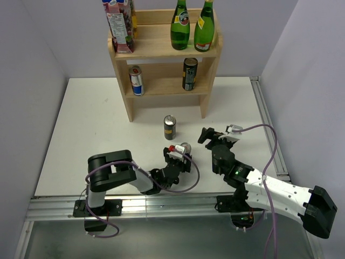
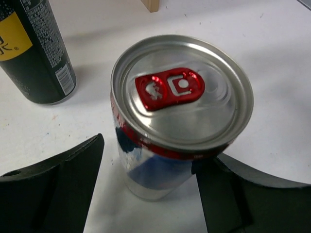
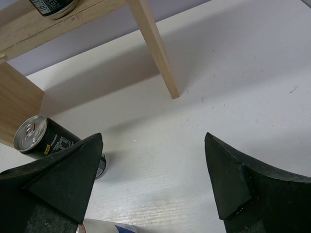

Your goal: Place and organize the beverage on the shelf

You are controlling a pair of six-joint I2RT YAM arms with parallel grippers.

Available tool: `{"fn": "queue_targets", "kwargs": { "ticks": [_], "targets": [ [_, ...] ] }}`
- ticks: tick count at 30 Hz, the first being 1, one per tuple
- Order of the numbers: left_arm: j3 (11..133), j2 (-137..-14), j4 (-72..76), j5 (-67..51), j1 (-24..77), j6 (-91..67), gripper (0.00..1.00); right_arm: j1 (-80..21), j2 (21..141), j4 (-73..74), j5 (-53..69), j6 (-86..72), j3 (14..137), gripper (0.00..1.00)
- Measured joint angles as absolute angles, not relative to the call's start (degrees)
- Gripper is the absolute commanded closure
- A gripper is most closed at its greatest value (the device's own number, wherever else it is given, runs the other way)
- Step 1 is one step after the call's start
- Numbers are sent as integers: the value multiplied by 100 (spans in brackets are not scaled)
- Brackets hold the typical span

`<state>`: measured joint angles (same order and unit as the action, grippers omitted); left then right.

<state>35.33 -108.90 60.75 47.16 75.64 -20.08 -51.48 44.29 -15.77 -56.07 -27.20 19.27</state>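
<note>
The light wood shelf (image 1: 161, 45) stands at the back with a juice carton (image 1: 119, 24) and two green bottles (image 1: 180, 24) on top, and a silver-blue can (image 1: 136, 80) and a dark can (image 1: 189, 73) on the lower tier. A silver-blue can with a red tab (image 1: 185, 147) (image 2: 180, 92) stands upright on the table between the fingers of my left gripper (image 1: 180, 155) (image 2: 150, 162). The jaws are open: the right finger touches the can, the left stands apart. A dark can (image 1: 170, 127) (image 2: 34, 48) (image 3: 41, 138) stands just behind it. My right gripper (image 1: 207, 135) (image 3: 154, 141) is open and empty, to the right of both cans.
The shelf's right front leg (image 3: 154, 53) meets the table ahead of my right gripper. The white table (image 1: 81, 135) ends at a metal rail (image 1: 267, 129) on the right. Grey walls close in the left, right and back.
</note>
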Motion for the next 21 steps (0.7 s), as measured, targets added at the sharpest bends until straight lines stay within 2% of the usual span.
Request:
{"fn": "queue_targets", "kwargs": {
  "ticks": [3, 9, 10, 11, 12, 17, 21],
  "targets": [
    [3638, -11017, 6193, 4678, 7474, -1935, 27, -5146, 4440, -1577, -5607, -2720, 1927, 8],
    [3813, -11203, 6316, 4641, 7338, -1850, 48, -5144, 4462, -1577, -5607, -2720, 1927, 8],
    [3833, -11212, 6313, 4639, 7310, -1820, 62, -5144, 4469, -1577, -5607, -2720, 1927, 8],
    [3839, -11214, 6309, 4635, 7284, -1817, 88, -5144, 4477, -1577, -5607, -2720, 1927, 8],
    [3841, -11214, 6298, 4641, 7258, -1822, 98, -5144, 4484, -1577, -5605, -2720, 1927, 8],
    [3809, -11098, 6117, 4698, 7207, -1857, 100, -5144, 4519, -1575, -5605, -2720, 1927, 8],
    [3747, -10447, 5179, 4814, 7196, -1898, 100, -5144, 4517, -1577, -5605, -2720, 1927, 8]
  ]
}}
